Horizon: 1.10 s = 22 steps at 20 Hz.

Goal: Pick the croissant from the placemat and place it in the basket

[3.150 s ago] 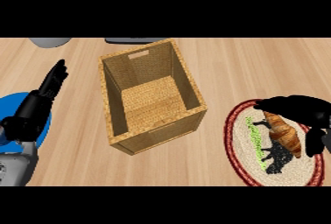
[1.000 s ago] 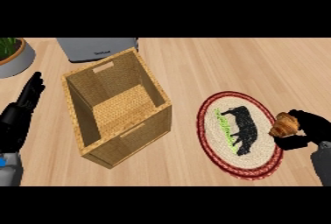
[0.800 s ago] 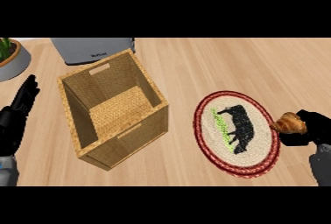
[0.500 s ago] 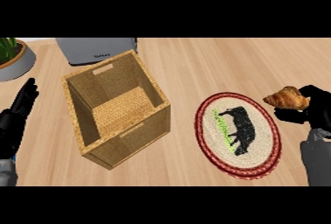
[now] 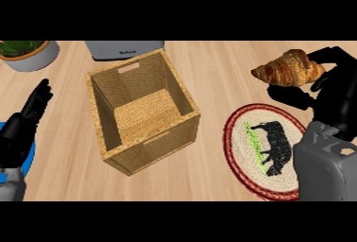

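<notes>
My right hand (image 5: pixel 333 87) is shut on the golden-brown croissant (image 5: pixel 287 70), holding it up above the counter beyond the far right edge of the placemat. The round placemat (image 5: pixel 261 150), red-rimmed with a black animal figure, lies bare at the lower right, partly hidden by my right forearm. The tall woven basket (image 5: pixel 143 113) stands open and empty in the middle, well to the left of the croissant. At the left edge my left hand (image 5: pixel 24 123) rests open with fingers pointing up.
A potted plant (image 5: pixel 28 53) sits at the far left corner. A grey appliance (image 5: pixel 124 48) stands just behind the basket. Something blue (image 5: pixel 14 156) lies under my left hand at the left edge. Bare wooden counter lies between basket and placemat.
My right hand has lifted the croissant off the placemat and carried it up and away from it. The placemat now lies bare. My left hand has stayed put.
</notes>
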Motion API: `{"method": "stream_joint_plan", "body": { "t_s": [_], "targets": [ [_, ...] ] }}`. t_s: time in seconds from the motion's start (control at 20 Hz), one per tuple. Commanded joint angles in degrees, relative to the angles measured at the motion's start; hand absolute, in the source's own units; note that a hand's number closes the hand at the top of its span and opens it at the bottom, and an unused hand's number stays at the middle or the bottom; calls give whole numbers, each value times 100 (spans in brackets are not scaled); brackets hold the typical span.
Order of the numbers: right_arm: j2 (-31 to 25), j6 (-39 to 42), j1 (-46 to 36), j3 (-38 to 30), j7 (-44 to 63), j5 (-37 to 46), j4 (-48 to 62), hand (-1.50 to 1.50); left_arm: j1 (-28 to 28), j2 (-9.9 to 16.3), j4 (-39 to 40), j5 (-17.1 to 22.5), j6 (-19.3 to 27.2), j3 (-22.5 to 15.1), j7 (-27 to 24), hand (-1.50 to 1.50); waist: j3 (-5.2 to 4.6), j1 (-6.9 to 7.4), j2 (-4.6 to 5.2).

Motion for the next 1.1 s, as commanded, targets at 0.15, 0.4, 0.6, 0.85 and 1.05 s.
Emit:
{"method": "stream_joint_plan", "body": {
  "t_s": [0.15, 0.4, 0.6, 0.85, 1.05],
  "targets": [
    [219, 1083, -1338, 1362, 2335, 841, -945, 150, -338, -96, 15, 37, -172, -250, -32, 0, 19, 496, 197],
    [223, 1739, -2474, 1852, 3628, 835, -423, 150, -516, -211, -8, 55, -245, -418, -75, 0, 33, 840, 291],
    [223, 1721, -3155, 1669, 3937, 545, 201, 150, -734, -370, 174, -95, -159, -598, -86, 0, 48, 908, 364],
    [223, 1561, -3414, 1225, 3946, 127, 966, 150, -877, -257, 140, -41, -321, -589, -51, 0, 60, 1057, 392],
    [223, 1521, -3657, 869, 3949, -193, 1484, 150, -883, -393, 175, -117, -255, -715, -29, 0, 58, 1117, 380]
  ]
}}
